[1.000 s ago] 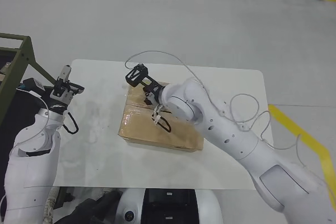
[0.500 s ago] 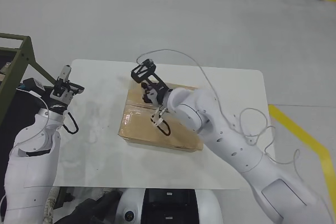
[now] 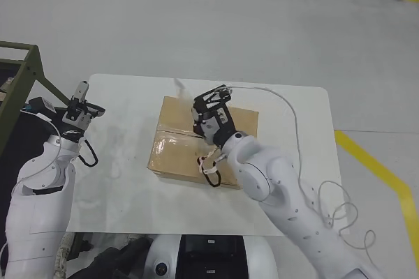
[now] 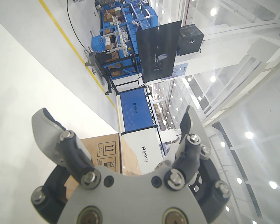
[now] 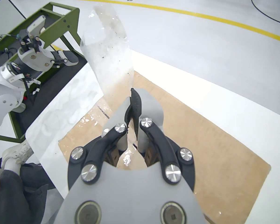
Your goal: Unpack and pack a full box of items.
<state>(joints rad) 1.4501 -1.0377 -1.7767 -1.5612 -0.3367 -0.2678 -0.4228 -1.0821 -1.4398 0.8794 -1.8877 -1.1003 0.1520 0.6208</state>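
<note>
the cardboard box [image 3: 176, 139] sits closed in the middle of the white table [image 3: 126, 199], its top flaps meeting at a seam that shows glossy tape toward the edge nearest my left arm. a strip of clear tape [image 5: 108, 54] stands up off the box top, crumpled and dusty on its sticky side. my right gripper [image 5: 132, 101] hangs just above the box with its fingers pressed together on the lower part of that strip. i cannot tell whether the strip's far end is free of the cardboard or joined to the tape along the seam

as i judge it, the step is stripping the seal so the flaps can open. to do it well i should pull low and along the seam, not straight up, so the tape peels in one piece instead of tearing or lifting the whole box. a slow, steady draw with a firm pinch seems best, since the film looks thin

my left gripper [image 4: 116, 113] is well apart at the table's edge by the green frame [image 5: 60, 12], fingers spread wide and holding nothing; it could press the box down
</note>
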